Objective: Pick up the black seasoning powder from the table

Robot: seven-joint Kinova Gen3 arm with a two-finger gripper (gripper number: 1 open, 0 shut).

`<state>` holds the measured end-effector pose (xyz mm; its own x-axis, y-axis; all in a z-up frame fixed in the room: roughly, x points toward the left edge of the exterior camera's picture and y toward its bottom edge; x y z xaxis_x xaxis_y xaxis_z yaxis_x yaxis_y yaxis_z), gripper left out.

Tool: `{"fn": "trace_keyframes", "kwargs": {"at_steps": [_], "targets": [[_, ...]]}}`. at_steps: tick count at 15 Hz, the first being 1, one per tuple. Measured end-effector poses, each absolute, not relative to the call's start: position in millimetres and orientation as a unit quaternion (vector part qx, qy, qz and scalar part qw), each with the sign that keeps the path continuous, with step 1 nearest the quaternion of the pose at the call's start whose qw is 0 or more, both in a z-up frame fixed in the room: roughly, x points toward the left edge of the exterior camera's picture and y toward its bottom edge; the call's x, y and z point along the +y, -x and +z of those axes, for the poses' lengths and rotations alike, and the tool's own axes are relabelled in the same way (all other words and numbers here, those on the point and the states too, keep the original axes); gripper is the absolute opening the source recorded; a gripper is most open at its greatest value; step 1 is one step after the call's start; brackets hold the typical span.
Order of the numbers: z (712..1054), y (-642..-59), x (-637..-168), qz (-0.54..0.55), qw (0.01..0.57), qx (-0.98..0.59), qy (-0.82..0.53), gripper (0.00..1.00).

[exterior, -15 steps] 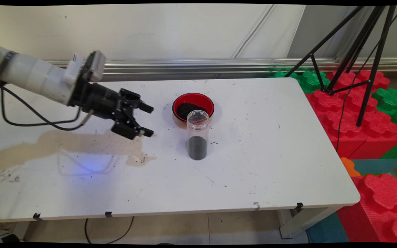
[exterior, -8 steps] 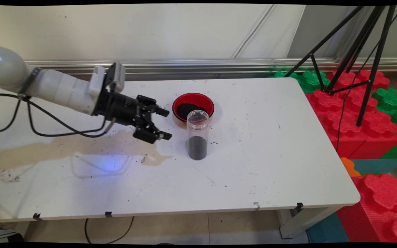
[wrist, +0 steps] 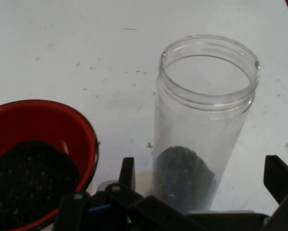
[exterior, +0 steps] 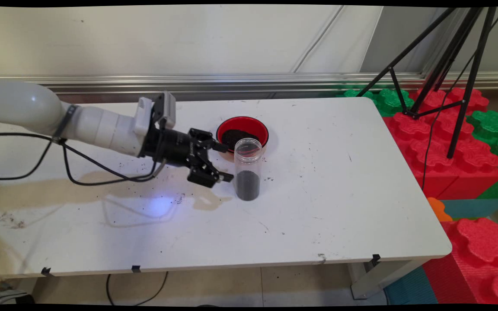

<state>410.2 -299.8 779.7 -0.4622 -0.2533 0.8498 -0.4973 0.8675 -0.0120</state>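
Observation:
A clear plastic jar (exterior: pixel 247 168) stands upright on the white table (exterior: pixel 318 181), open at the top, with black grains filling its bottom third. Just behind it sits a red bowl (exterior: pixel 242 131) holding more black grains. My gripper (exterior: pixel 225 162) is open, slanting down just left of the jar, with its fingertips close to the jar's wall. In the hand view the jar (wrist: pixel 202 120) rises between the two fingers (wrist: pixel 127 172), apart from both, and the red bowl (wrist: pixel 35 159) lies at the left.
A tan shadow (exterior: pixel 80 185) and scattered black grains mark the table left of the jar. Beyond the table's right end stand a black tripod (exterior: pixel 443 69) and red and green foam blocks (exterior: pixel 461 142). Black cables (exterior: pixel 80 168) hang from the arm.
The arm has moved right and slightly down across the table, bringing the open gripper from mid-left up to the jar. Jar and bowl have not moved.

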Motion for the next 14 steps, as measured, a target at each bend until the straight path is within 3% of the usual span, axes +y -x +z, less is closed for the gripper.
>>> {"fn": "trace_keyframes", "kwargs": {"at_steps": [14], "targets": [[743.5, -372.5, -306.9, 0.139, 0.492, -0.833, -0.212, 1.0]]}}
